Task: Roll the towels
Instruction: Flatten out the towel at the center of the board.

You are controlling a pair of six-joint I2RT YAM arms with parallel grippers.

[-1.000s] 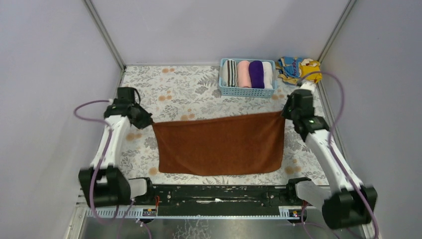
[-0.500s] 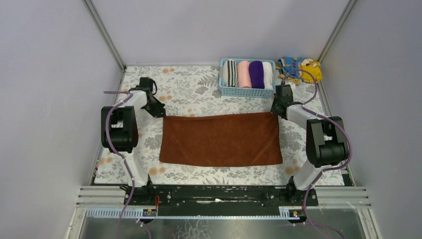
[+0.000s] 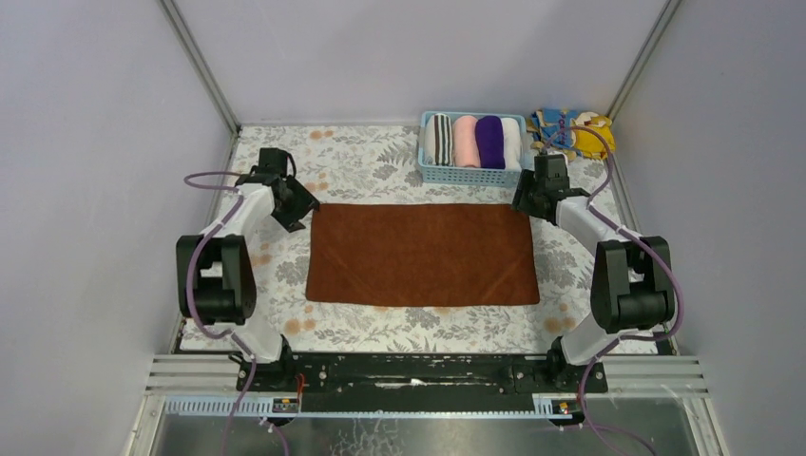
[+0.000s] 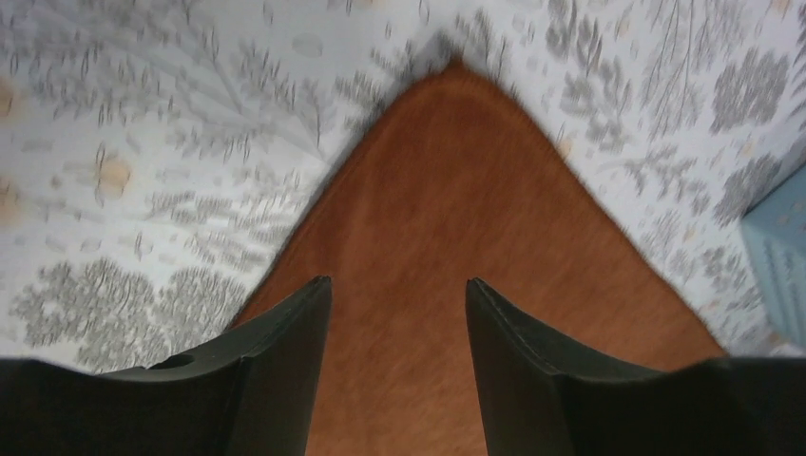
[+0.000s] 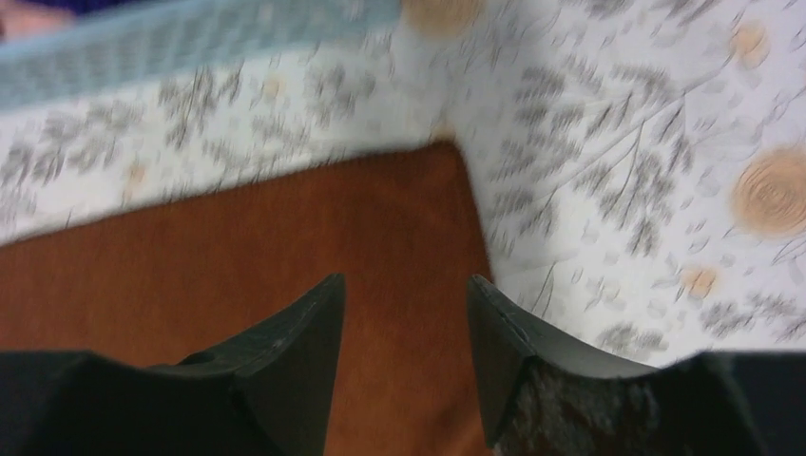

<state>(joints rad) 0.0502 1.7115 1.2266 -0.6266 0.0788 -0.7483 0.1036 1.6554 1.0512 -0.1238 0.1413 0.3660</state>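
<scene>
A: Rolling the rust-brown towel [image 3: 423, 254] looked like the risky part. If one far corner were lifted ahead of the other, the roll would likely have run skewed or loose.

B: Agreed. Terry clings, too. A deep pinch might have bunched it, and a shallow one could have slipped off the hem.

A: How did it lie?

B: It lay flat and fully spread in the middle of the table [image 3: 371, 157], long side across, with fairly straight edges. A faint crease seemed to run by its near-left corner. No part was rolled yet.

A: And the fingers?

B: The left gripper [image 4: 394, 285] hung over the far-left corner and the right gripper [image 5: 404, 280] over the far-right one. Both had their fingers parted, with cloth showing beneath the gap and nothing pinched.

A: Anything close by?

B: The blue basket [image 3: 472, 175] sat just beyond the far edge, near the right gripper, so a careless sweep could have knocked it. The deep purple towel [image 3: 489, 142] stood rolled inside among others. The patterned cloth [image 3: 570, 128] lay in the far right corner.
</scene>
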